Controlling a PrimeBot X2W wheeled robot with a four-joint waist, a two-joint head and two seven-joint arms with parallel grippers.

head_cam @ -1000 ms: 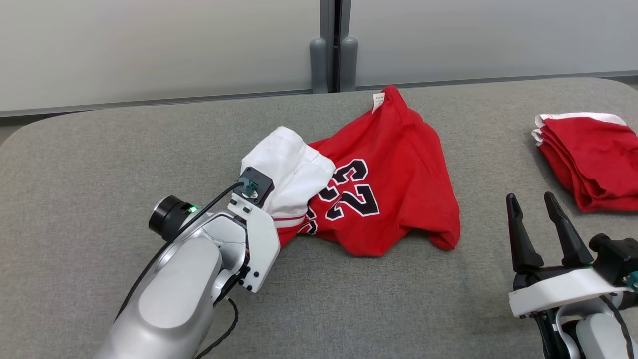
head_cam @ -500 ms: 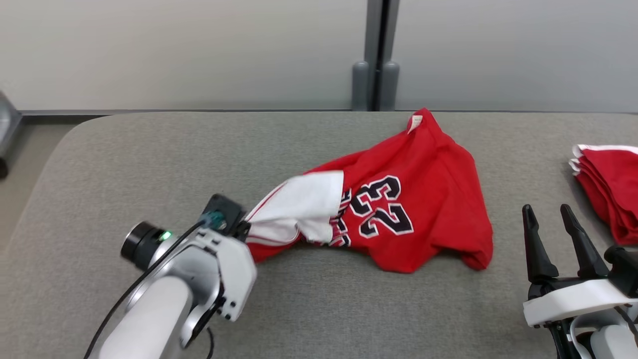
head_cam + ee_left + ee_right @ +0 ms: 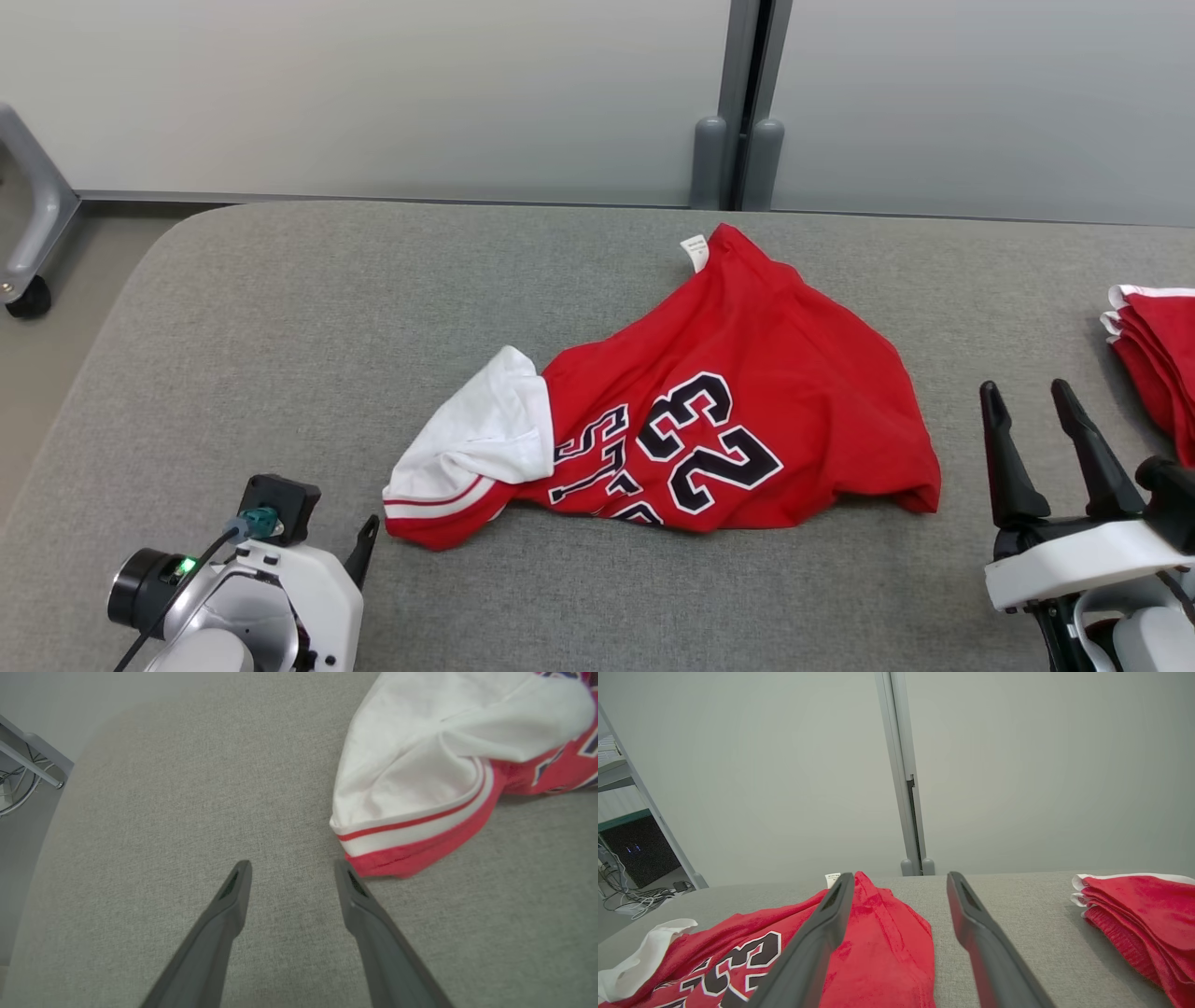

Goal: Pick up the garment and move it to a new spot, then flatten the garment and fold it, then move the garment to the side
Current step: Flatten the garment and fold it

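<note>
My left gripper [image 3: 293, 868] is spread wide and empty over the grey table [image 3: 280, 308], one fingertip just beside the red hem of the garment [image 3: 709, 411], which lies crumpled mid-table. My right gripper [image 3: 1025, 397] is parted too, holding nothing, near a folded red pile [image 3: 1158, 355].

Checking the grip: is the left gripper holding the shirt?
No, the left gripper is open over the table, and the shirt lies beside its fingers, not between them.

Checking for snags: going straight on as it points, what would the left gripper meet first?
Probably the grey fabric tabletop; the red-and-white jersey lies just beside the path of the left gripper.
</note>
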